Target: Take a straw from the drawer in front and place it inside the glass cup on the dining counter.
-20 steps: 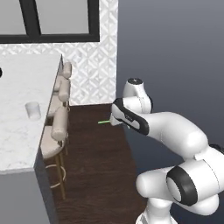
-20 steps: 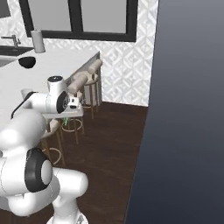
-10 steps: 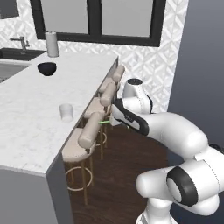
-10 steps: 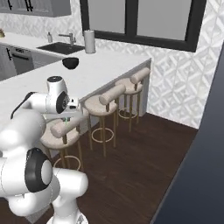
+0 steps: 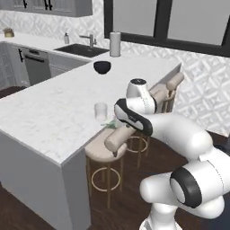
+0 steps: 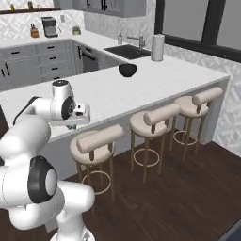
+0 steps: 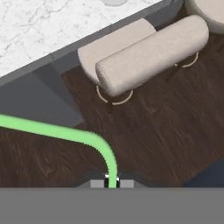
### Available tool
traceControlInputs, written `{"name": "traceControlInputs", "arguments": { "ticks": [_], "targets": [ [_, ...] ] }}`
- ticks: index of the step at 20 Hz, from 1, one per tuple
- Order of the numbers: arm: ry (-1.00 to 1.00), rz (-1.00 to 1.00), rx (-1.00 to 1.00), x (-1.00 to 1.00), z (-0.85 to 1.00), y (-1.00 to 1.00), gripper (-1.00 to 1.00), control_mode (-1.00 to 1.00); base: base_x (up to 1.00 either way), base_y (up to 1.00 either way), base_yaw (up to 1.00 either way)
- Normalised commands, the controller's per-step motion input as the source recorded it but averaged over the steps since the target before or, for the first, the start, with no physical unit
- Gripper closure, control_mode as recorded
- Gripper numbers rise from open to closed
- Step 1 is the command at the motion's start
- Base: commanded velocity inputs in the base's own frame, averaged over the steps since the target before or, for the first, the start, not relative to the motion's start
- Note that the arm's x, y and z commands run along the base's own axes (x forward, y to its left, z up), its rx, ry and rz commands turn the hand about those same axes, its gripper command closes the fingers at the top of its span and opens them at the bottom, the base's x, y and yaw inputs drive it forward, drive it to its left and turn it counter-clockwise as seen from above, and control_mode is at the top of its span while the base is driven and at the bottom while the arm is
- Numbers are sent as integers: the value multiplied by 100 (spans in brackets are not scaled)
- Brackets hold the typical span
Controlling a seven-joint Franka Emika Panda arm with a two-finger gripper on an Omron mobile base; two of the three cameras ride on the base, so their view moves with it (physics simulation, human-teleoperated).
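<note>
The gripper (image 7: 112, 183) is clenched on the straw (image 7: 65, 133), whose bright green length rises from between the two dark tips in the hand view, bends, and runs off toward the left edge of that picture. In the left base view a short green sliver of the straw (image 5: 109, 124) shows just beside the hand, at the edge of the dining counter (image 5: 54, 112).

Taking the dining counter as the landmark: the glass cup (image 5: 100, 111) stands upright on its marble top, near the edge that faces the stools and close to the hand. From this angle it is hard to say whether the straw's tip is over the slab or just off its edge. Farther along the same top, toward the windows, sits a dark round bowl (image 5: 102, 67), and beyond that a tall white paper-towel roll (image 5: 115, 44). In the right base view the bowl (image 6: 127, 70) and the roll (image 6: 157, 47) lie in the same order along the counter (image 6: 155, 84).

Three beige stools line the counter's near side; the nearest stool (image 5: 112, 144) is right under the hand, and in the hand view its round seat and cylindrical backrest (image 7: 148, 52) lie just off the counter's grey edge (image 7: 70, 50), over dark wood floor.

Beyond the counter, a sink with a faucet (image 5: 90, 41) is set in the far worktop. No brand, label or readable writing appears on any of these things.
</note>
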Motion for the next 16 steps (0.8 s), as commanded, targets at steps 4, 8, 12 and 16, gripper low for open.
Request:
{"name": "traceControlInputs", "arguments": {
  "ticks": [4,8,12,16],
  "targets": [
    [0,0,0,0,0,0,100,100,14,-54,63],
    [0,0,0,0,0,0,100,100,28,-57,60],
    [0,0,0,0,0,0,100,100,34,-59,53],
    [0,0,0,0,0,0,100,100,28,-65,46]
  ]
}}
